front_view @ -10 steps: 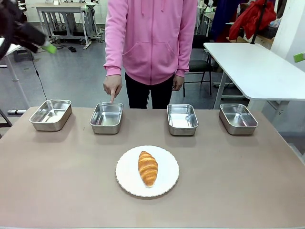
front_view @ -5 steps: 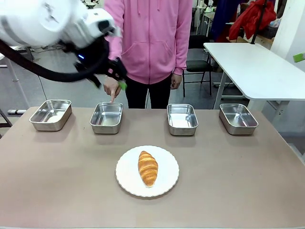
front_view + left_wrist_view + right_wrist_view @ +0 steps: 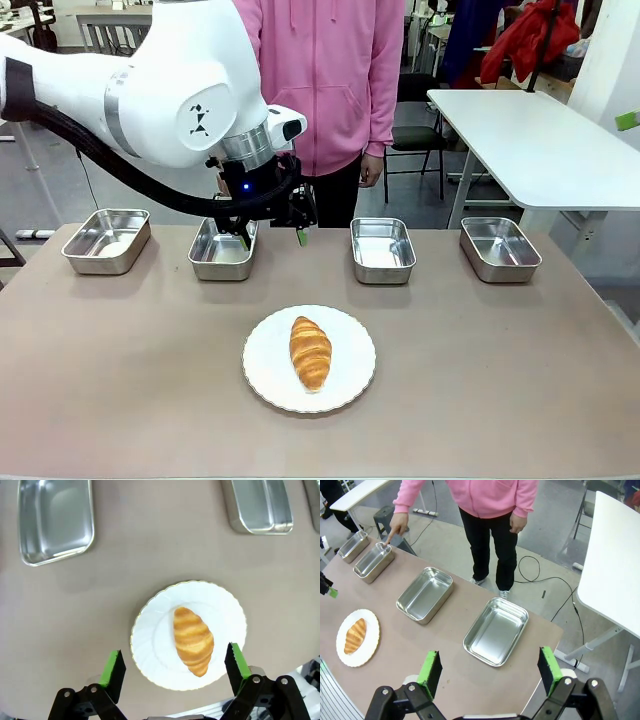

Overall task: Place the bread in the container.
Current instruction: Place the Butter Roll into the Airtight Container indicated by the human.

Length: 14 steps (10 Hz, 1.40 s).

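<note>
**Bread lies near and slightly right of the spread left pincer**

The bread [image 3: 311,352] rests on a white plate [image 3: 262,385] at the middle of the table [image 3: 500,400]. Its long axis runs near to far with a slight tilt. The left pincer [image 3: 273,238] hangs above the far row of pans, fingers spread wide and holding nothing. The bread lies to its near side and a little to the right.

In the left wrist view the bread sits between the two green pads [image 3: 114,666], its length crossing the line that joins them. After a descent toward the near side, closing should catch it across its width.

The right pincer [image 3: 489,670], also spread and empty, is high over the right end, well apart from the bread, so the left arm is clearly nearer. The person's hand [image 3: 396,529] points at the second pan from the left [image 3: 220,272], likely the target.
</note>
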Each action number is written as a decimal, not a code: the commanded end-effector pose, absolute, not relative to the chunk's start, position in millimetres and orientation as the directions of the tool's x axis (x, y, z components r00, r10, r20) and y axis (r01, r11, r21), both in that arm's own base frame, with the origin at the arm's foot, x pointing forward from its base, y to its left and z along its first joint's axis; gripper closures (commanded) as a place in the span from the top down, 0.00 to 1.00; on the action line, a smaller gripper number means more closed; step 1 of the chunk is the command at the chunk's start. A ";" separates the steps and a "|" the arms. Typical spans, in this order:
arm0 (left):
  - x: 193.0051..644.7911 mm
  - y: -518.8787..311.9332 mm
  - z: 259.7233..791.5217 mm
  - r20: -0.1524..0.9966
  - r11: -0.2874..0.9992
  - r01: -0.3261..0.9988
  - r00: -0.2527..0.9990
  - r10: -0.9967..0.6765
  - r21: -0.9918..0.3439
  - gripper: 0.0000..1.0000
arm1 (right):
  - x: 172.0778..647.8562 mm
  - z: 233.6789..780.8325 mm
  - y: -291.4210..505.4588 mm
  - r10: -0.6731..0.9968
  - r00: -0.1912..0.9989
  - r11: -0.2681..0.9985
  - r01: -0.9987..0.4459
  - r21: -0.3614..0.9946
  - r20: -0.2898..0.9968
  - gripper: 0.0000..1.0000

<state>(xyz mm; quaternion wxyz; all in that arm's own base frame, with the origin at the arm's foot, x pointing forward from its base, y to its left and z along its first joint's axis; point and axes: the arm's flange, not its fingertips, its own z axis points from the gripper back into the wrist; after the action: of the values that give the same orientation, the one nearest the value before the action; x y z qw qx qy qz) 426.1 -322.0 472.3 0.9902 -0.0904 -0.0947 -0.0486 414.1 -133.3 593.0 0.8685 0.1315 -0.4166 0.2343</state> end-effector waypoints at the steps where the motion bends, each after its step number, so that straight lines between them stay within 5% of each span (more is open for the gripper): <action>1: 428.6 -317.9 487.0 0.221 0.968 0.149 0.970 -0.103 -0.201 1.00 | 415.1 592.3 -135.0 0.295 0.525 0.847 -0.530 0.036 0.798 1.00; 9: 372.9 -354.7 419.8 0.167 0.985 -0.018 0.985 0.047 -0.172 1.00 | 415.1 592.3 -135.0 0.295 0.525 0.847 -0.530 0.036 0.798 1.00; 14: 379.8 -385.1 367.9 0.091 0.982 -0.049 0.994 0.066 -0.184 1.00 | 415.1 592.3 -135.0 0.295 0.525 0.847 -0.530 0.036 0.798 1.00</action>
<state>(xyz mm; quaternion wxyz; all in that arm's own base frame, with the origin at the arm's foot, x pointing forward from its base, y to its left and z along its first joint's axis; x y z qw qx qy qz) 374.9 -369.4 369.8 0.9939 -0.0979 -0.0459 0.0237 414.1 -133.6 592.9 0.8686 0.1317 -0.4166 0.2336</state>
